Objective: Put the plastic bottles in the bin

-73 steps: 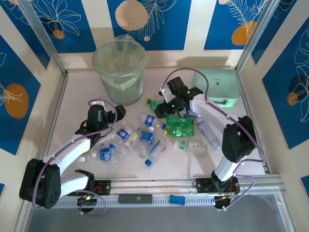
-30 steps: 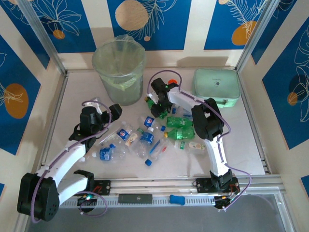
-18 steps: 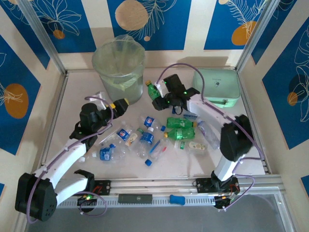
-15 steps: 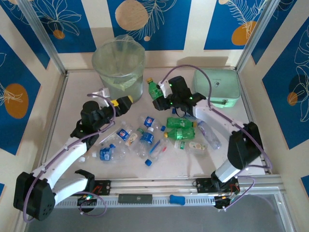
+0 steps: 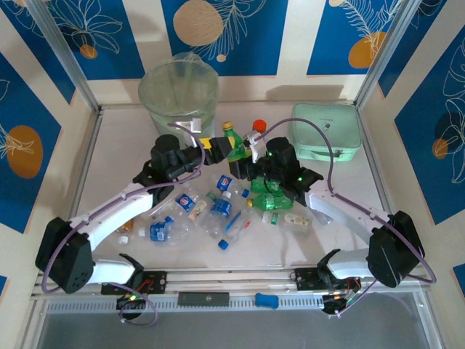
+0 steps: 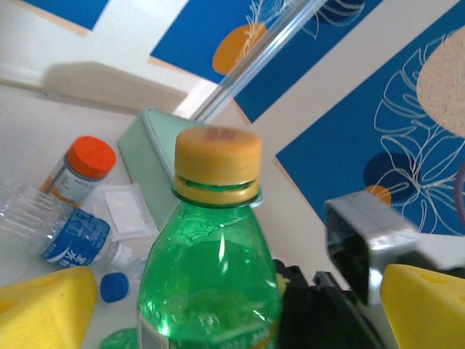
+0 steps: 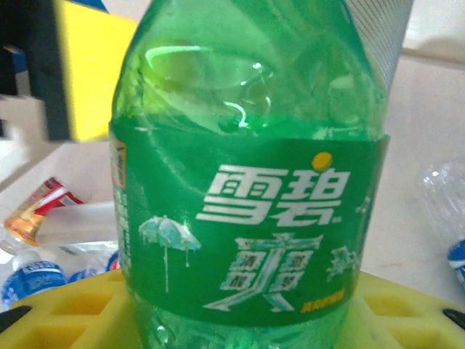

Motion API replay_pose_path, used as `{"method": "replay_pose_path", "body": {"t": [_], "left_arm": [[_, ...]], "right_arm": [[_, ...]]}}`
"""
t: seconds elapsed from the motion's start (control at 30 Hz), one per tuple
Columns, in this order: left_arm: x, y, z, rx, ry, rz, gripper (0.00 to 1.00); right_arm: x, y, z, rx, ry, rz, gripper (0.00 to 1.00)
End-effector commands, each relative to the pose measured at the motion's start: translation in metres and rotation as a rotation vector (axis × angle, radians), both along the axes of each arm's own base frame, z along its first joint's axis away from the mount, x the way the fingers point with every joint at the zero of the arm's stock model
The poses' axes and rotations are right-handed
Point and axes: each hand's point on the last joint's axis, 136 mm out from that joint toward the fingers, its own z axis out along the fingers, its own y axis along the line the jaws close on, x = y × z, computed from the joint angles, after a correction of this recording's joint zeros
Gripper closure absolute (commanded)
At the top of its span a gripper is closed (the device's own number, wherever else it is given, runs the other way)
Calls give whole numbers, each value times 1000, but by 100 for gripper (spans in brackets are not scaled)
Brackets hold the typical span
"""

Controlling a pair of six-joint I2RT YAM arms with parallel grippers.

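**Task status.** By judgement the task is at an early stage. At far left the bin [image 5: 166, 120] is standing on the surface [image 5: 116, 149]. Its cloudy wall and liner are hiding whatever is inside, so the count of bottles already binned cannot be told. Nearer, across the middle, about ten plastic bottles are lying loose: clear bottles [image 5: 190, 202] with blue labels on the left of the heap, green bottles [image 5: 272, 198] on the right. All of these are awaiting transfer.

**Bottle in hand.** The left gripper [image 5: 201, 135] is reaching in with its jaws spread wide. Its yellow pads [image 6: 43, 309] are flanking the bottle, apart from it on both sides. The green Sprite bottle [image 5: 232, 143] is being held upright just right of the bin, far of the heap. The right gripper [image 5: 243, 153] is pinching it low on the body.

**Bottle appearance.** It is see-through green plastic with a yellow cap [image 6: 218, 154] and a green label [image 7: 247, 240] bearing white Chinese characters. It is appearing empty.

At far right the mint-green case is standing aside, with the orange-capped jar [image 5: 259, 127] to its left.
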Motion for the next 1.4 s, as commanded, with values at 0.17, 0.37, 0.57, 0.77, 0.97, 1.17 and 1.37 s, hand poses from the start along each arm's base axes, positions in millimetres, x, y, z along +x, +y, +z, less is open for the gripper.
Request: {"method": "replay_pose_path", "body": {"t": [0.17,0.37,0.57,0.77,0.97,1.17,1.37], "left_arm": [[1,-20,4,51,-37,-45,2],[0,-24,2,59,-33,-62,22],[0,-21,3,72,-42,-50,45],[10,-6,2,135,-34,45,54],[34,17,52,187,-151,124,54],[69,46,122,231,-299,198,55],[128,90,158,314,-404,353,56]], "right_arm": [[-14,15,22,70,-66,50,49],[-11,15,19,51,-71,39,50],[-9,16,19,43,-72,38,49],[-8,18,23,58,-69,34,29],[-8,9,29,88,-74,3,13],[-10,-11,33,136,-70,-45,7],[-9,-31,20,127,-31,-106,6]]}}
